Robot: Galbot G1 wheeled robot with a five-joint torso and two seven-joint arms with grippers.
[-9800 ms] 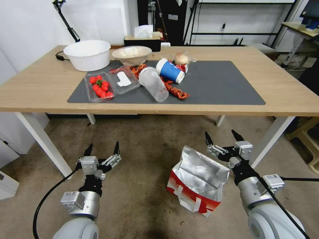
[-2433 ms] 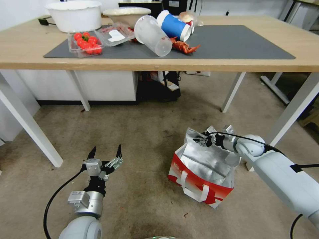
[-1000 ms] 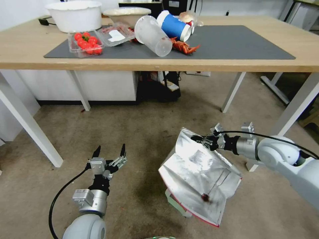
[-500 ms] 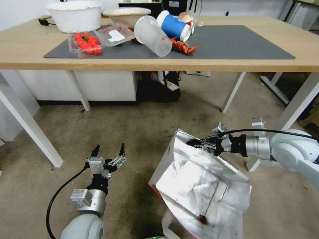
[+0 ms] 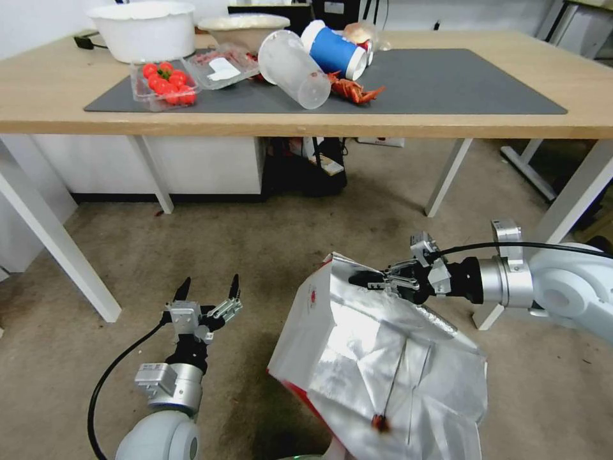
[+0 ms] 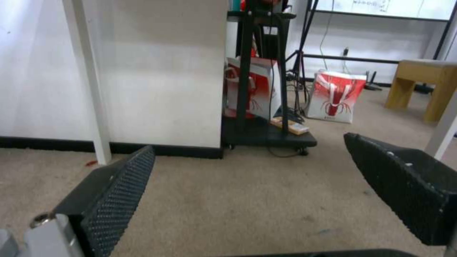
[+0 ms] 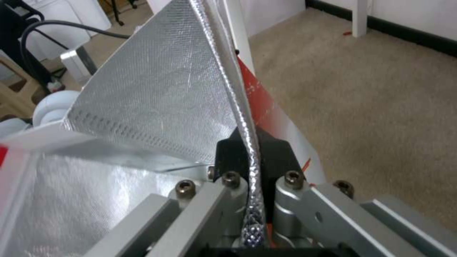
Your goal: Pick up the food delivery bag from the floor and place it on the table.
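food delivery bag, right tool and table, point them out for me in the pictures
food delivery bag [image 5: 357,345], head view, on its silver foil lining.
right tool [image 5: 369,279], head view, at the fingertips shut on the bag's top edge.
table [image 5: 51,89], head view, on bare wood left of the grey mat.

Even, bright indoor light fills the room from overhead, leaving a soft dark shadow on the carpet under the food delivery bag [image 5: 383,358] and dimmer floor beneath the table [image 5: 306,121]. The bag's silver foil lining catches strong glare and shows white crumpled highlights, and in the right wrist view the foil edge nearest the lens is soft and blurred. The head view bends straight lines outward toward its edges, while in the left wrist view the near black fingers [image 6: 119,192] are out of focus and the far wall looks washed out.
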